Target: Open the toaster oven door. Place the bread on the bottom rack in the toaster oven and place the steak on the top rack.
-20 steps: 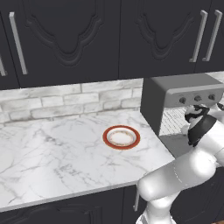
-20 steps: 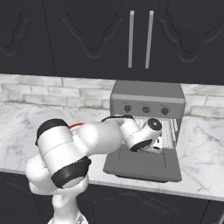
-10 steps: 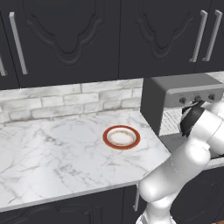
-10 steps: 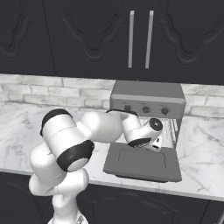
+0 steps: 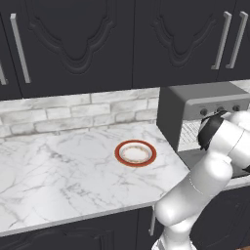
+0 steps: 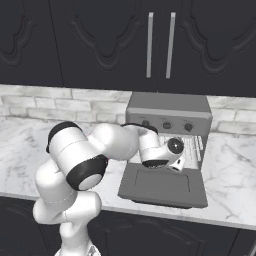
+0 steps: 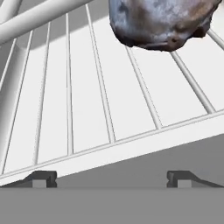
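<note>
The toaster oven (image 6: 167, 107) stands on the counter with its door (image 6: 162, 186) lying flat and open in front of it. In the right base view my gripper (image 6: 180, 162) is at the oven mouth, just above the door. The hand view looks along a wire rack (image 7: 87, 109) inside, where the steak (image 7: 162, 22), a brownish-grey lump, rests near the top right. My gripper (image 7: 111, 178) is open, its fingertips wide apart, nothing between them, short of the steak. The bread is out of view. In the left base view my arm covers the front of the toaster oven (image 5: 205, 97).
A red-rimmed plate (image 5: 135, 153) with nothing on it sits on the marble counter (image 5: 58, 171) left of the oven. Dark cabinets (image 6: 160, 45) hang above. A pale bar (image 7: 39, 17) crosses the hand view's top left, above the rack.
The elbow has swung up while the hand stayed at the oven mouth. The jaws have stayed open.
</note>
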